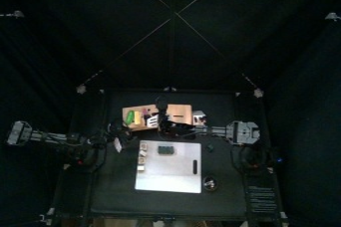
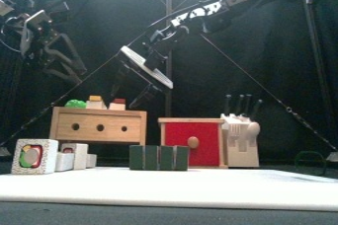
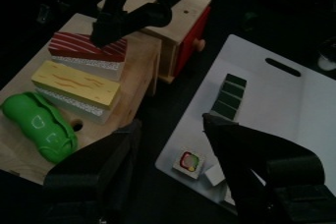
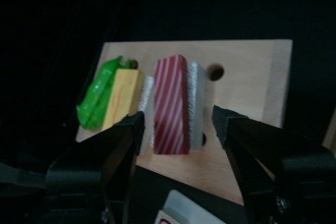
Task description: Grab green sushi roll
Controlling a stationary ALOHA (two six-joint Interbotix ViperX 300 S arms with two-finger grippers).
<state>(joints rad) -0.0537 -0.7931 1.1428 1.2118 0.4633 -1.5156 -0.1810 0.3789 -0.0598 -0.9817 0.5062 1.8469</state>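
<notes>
White with a red, green and yellow centre, the sushi roll (image 3: pixel 191 161) appears to be the small piece lying at the edge of the white cutting board (image 3: pixel 282 100), close against other small white pieces. Just beside it is a row of dark-green blocks (image 3: pixel 233 95). The left gripper (image 3: pixel 171 130) hangs above, jaws spread, but not lined up for the pick. The right gripper (image 4: pixel 178 120), also wide open and holding nothing, hovers well apart over the wooden tray (image 4: pixel 250 81), framing a red-striped sushi piece (image 4: pixel 171 100) beside the bright yellow-green item (image 4: pixel 98 90).
</notes>
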